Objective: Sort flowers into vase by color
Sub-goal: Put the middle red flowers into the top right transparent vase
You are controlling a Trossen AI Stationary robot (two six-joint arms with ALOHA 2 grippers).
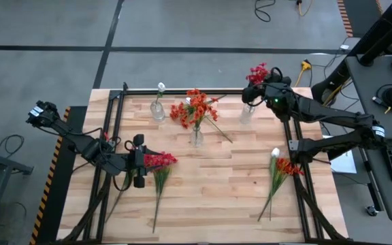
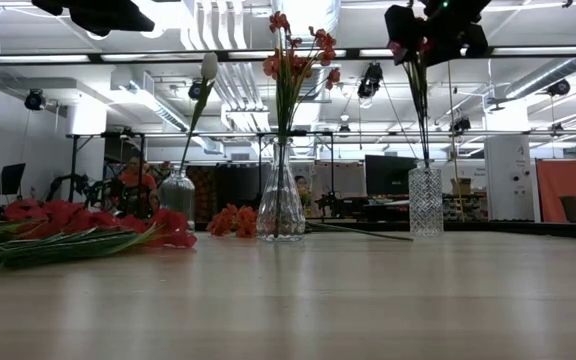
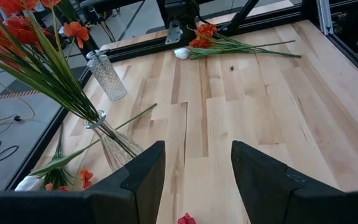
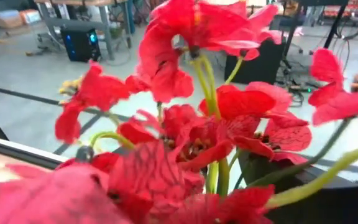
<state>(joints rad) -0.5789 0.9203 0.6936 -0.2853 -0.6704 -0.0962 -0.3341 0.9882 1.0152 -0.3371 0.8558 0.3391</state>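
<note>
Two loose bundles lie nearest on the worktop (image 1: 216, 190): red flowers (image 1: 158, 161) just beside the open left claw (image 1: 139, 170), stems running toward the near edge, and orange-and-white flowers (image 1: 281, 167) nearer the right arm. Farther back, the right claw (image 1: 272, 88), its opening unclear, hovers at a red spray (image 2: 420, 60) standing in the cut-glass vase (image 2: 425, 200). No writing is legible.

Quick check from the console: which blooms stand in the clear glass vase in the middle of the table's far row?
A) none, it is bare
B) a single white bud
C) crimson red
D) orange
D: the overhead view shows the orange flower spray rising from the middle clear glass vase.
</note>
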